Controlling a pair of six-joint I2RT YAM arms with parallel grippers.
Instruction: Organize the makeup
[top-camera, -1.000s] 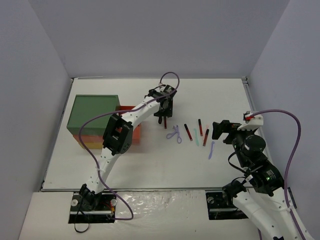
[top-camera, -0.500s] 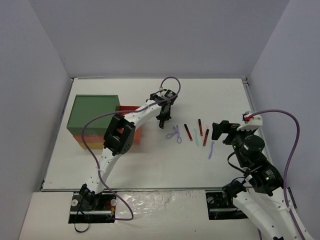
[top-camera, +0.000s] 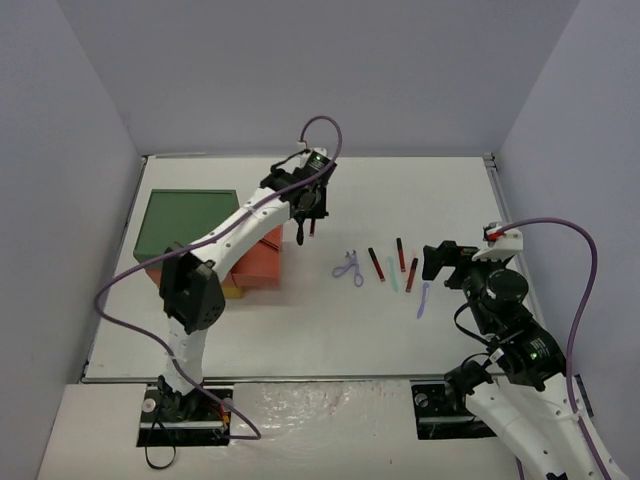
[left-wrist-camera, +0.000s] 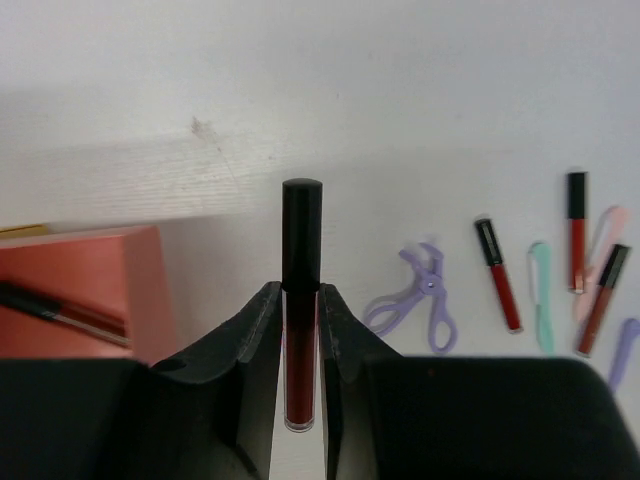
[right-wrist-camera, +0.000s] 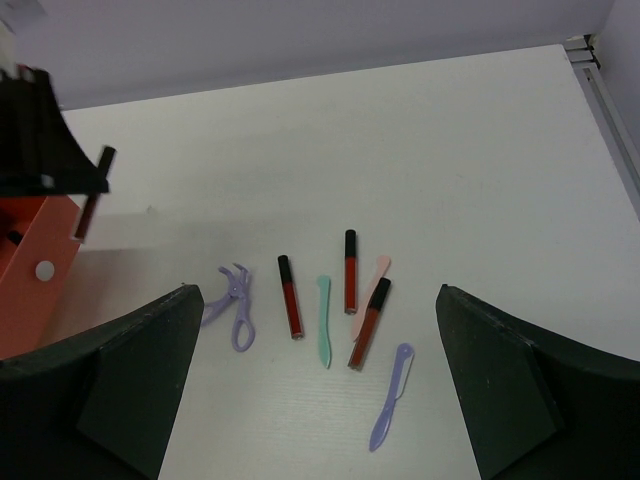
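Note:
My left gripper (left-wrist-camera: 300, 345) is shut on a dark-red lip-gloss tube (left-wrist-camera: 301, 300) with a black cap, held above the table. It hangs just right of the open red drawer (top-camera: 262, 262); in the top view the left gripper (top-camera: 304, 222) is at the box's right edge. More makeup lies mid-table: a lavender scissor-like tool (right-wrist-camera: 232, 305), three red tubes (right-wrist-camera: 288, 296), a mint stick (right-wrist-camera: 322, 320), a pink stick (right-wrist-camera: 374, 284) and a lavender stick (right-wrist-camera: 392, 395). My right gripper (right-wrist-camera: 315, 390) stands open, above and nearer than these items, holding nothing.
The green-topped drawer box (top-camera: 185, 225) stands at the left, its red drawer (left-wrist-camera: 80, 290) pulled out with one dark-red tube (left-wrist-camera: 60, 310) lying inside. White walls enclose the table on three sides.
The left gripper closed on the tube, lifted it and moved left toward the drawer box. Its elbow swung left. The right arm stayed still.

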